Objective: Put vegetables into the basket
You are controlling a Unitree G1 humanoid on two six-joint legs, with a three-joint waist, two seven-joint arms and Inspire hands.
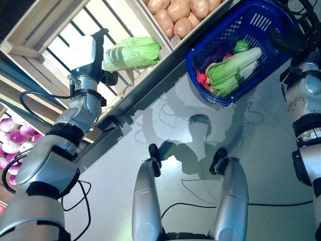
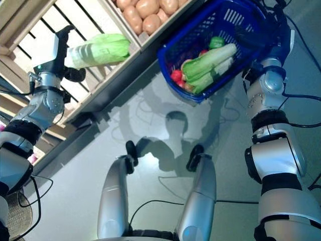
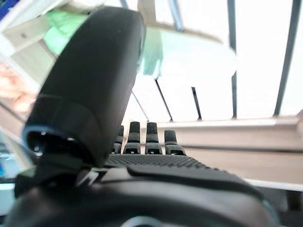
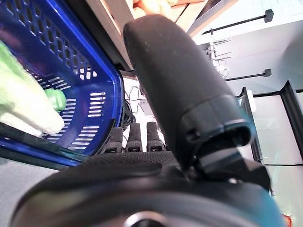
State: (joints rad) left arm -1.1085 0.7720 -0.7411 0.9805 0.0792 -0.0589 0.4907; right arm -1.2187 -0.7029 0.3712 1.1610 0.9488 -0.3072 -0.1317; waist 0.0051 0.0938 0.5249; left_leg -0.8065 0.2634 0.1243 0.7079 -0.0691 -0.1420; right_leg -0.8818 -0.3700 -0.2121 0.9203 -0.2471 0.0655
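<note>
Two hands are being shown: the left hand [image 1: 95, 50] is being held open beside a cabbage [image 1: 131, 52] over the slatted shelf [image 1: 60, 55]; the right hand [image 4: 161, 118] is being held open at the rim of the blue basket [image 1: 261, 25], its fingers partly hidden, bok choy [image 1: 233, 68] lying inside.

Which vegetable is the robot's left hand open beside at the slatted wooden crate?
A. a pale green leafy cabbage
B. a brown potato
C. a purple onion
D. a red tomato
A. The left hand is open beside the pale green leafy cabbage over the slatted wooden crate; the brown potatoes lie untouched in the next crate.
</note>
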